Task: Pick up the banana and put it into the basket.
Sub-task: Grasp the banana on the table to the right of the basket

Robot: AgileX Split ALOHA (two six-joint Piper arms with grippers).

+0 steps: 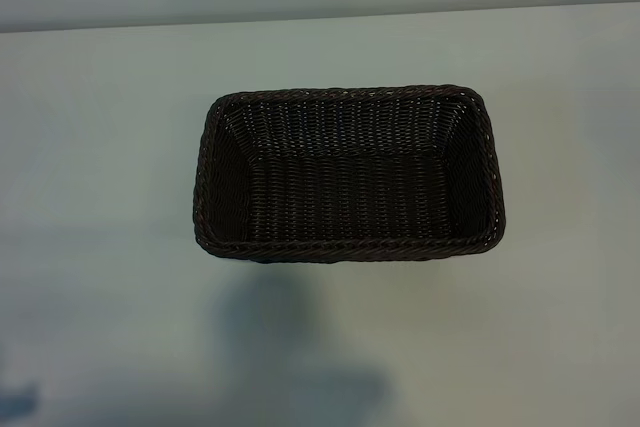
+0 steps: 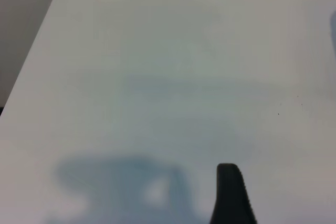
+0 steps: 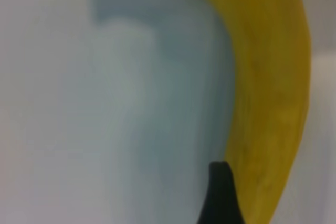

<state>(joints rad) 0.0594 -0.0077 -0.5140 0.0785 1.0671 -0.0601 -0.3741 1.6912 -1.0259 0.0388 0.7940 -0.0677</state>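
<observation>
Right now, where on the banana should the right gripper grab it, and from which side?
Probably at mid-body, from above, jaws across its width: the banana lies flat on the table, curved and evenly thick there. Only one right fingertip shows, beside it.

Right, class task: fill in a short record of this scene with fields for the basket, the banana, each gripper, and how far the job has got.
basket: dark woven basket, upright on the pale table, nothing inside it
banana: yellow banana lying on the table, seen close in the right wrist view; not in the exterior view
right gripper: open, one dark fingertip shows right beside the banana; nothing held
left gripper: open, one fingertip shows over bare table; nothing held
progress: banana not yet picked up, basket waiting
</observation>
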